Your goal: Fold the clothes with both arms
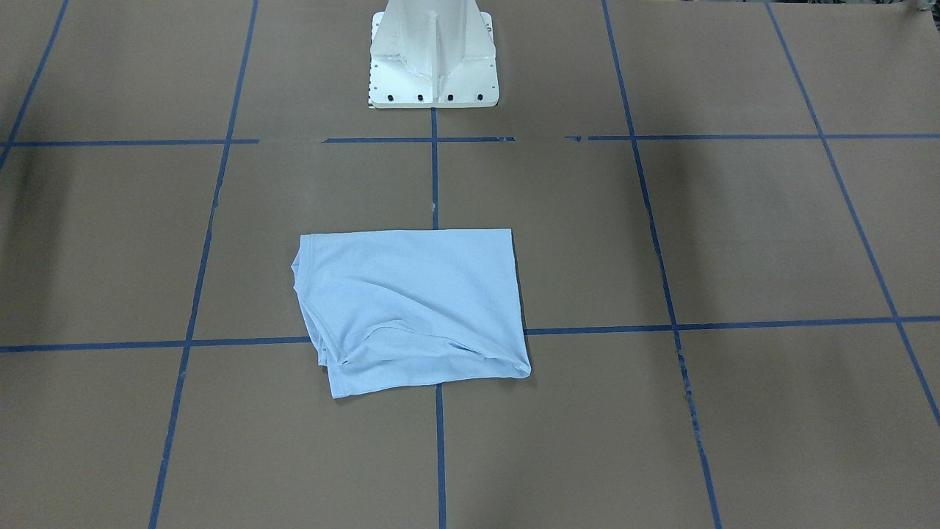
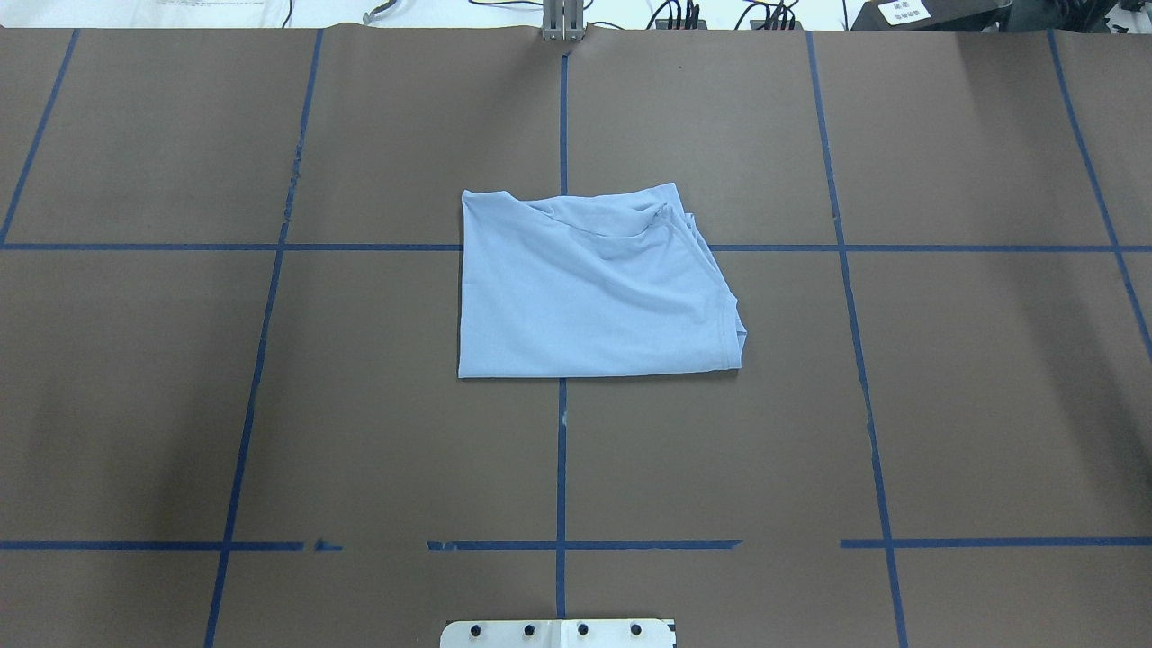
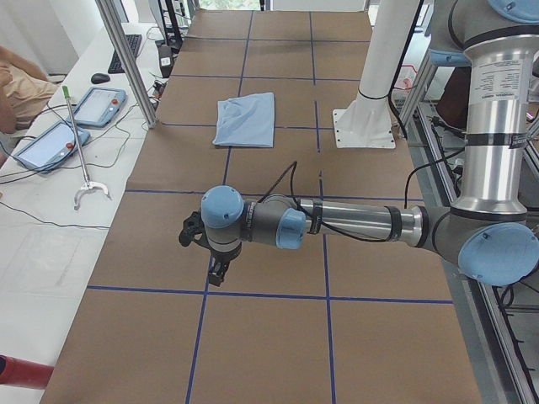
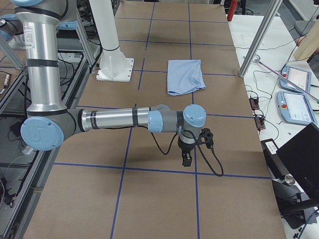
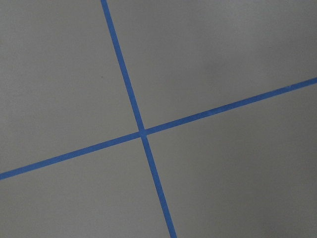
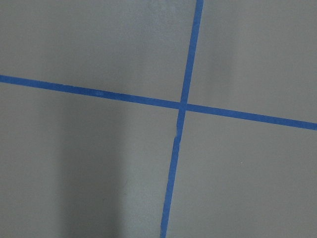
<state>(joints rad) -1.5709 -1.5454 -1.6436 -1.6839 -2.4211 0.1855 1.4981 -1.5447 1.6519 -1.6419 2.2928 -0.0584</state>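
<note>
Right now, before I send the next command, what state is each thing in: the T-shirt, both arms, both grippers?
light blue T-shirt: folded into a rough rectangle, lying on the table, nothing touching it.
left arm: stretched out low over the table, clear of the T-shirt.
left gripper: pointing down; open or shut cannot be told.
right arm: stretched out low, clear of the T-shirt.
right gripper: pointing down; open or shut cannot be told.

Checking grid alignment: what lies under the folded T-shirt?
The T-shirt lies on the brown table. Blue tape lines run under it; where they cross is covered. Anything else beneath cannot be seen.
</note>
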